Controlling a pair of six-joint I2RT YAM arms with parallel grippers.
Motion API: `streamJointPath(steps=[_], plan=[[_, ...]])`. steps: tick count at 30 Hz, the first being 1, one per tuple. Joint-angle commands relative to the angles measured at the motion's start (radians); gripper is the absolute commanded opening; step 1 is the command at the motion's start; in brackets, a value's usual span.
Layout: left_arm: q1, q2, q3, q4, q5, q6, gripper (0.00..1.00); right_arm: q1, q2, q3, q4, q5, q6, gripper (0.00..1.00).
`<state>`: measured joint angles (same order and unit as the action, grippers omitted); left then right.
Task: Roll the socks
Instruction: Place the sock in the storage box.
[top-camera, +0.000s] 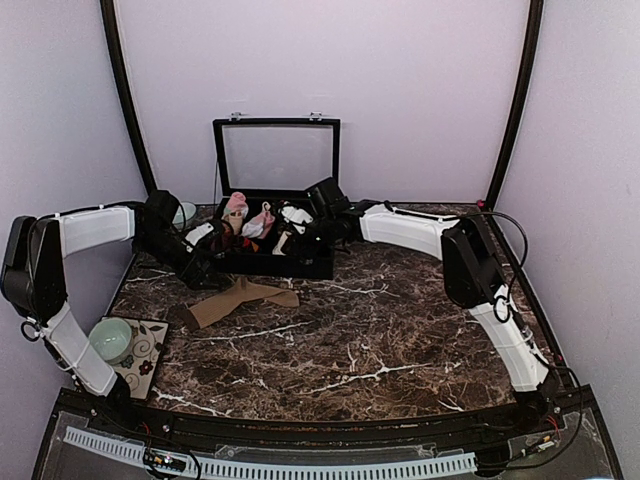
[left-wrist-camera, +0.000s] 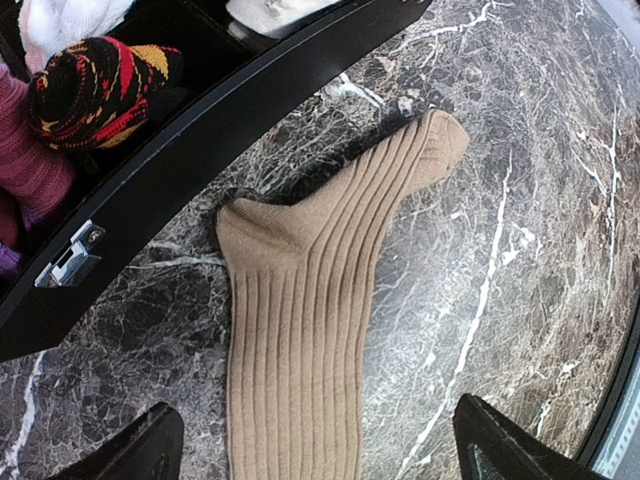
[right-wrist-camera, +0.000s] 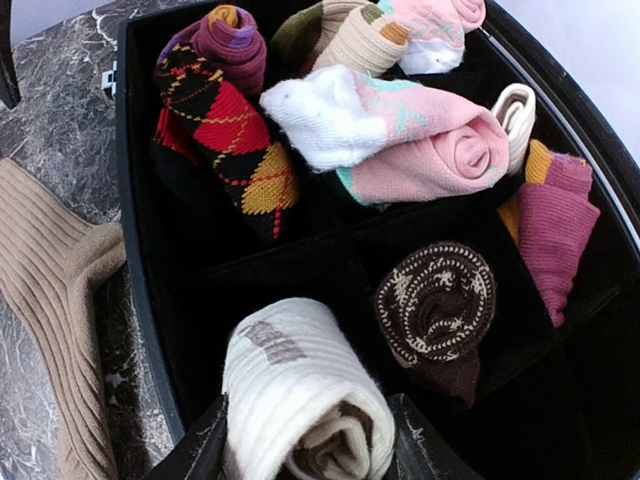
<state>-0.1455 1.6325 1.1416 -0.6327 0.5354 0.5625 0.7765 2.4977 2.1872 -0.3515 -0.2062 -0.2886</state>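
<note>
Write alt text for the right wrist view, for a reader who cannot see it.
A rolled cream ribbed fabric sock with brown inside sits in a compartment of a black divided box, between the fingers of the right hand. Other compartments hold colourful sock rolls, and a flat tan-brown ribbed sock lies on the dark marble table beside the box.

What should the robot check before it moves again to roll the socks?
1. Left gripper open wide: ok.
2. Tan sock lying flat on the table: ok.
3. Tan sock rolled up: not ok.
4. Cream roll sitting inside the black box: ok.
5. Right gripper clear of the cream roll: cannot tell, its fingers sit close on both sides.
</note>
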Motion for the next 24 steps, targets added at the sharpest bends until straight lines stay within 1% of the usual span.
streamJointPath(steps=[1, 6, 9, 14, 18, 21, 24], plan=[[0.007, -0.030, -0.017, -0.012, -0.025, 0.025, 0.97, 0.012, -0.091, 0.009, 0.024, -0.055, 0.036, 0.50], [0.007, -0.036, -0.013, -0.024, -0.022, 0.027, 0.97, 0.007, -0.153, -0.010, 0.046, -0.104, 0.067, 0.51], [0.006, -0.042, -0.014, -0.029, -0.015, 0.027, 0.97, 0.006, -0.160, -0.007, 0.009, -0.107, 0.068, 0.52], [0.007, -0.046, -0.022, -0.031, -0.012, 0.028, 0.97, 0.004, -0.149, -0.022, -0.045, -0.089, 0.063, 0.53], [0.006, -0.036, -0.019, -0.033, -0.008, 0.026, 0.97, 0.004, -0.142, -0.064, -0.033, -0.064, 0.055, 0.51], [0.006, -0.034, -0.014, -0.033, -0.002, 0.025, 0.97, 0.004, -0.128, -0.094, -0.010, -0.008, 0.044, 0.48], [0.007, -0.033, -0.009, -0.036, 0.004, 0.025, 0.97, 0.004, -0.095, -0.092, -0.012, 0.005, 0.037, 0.49]])
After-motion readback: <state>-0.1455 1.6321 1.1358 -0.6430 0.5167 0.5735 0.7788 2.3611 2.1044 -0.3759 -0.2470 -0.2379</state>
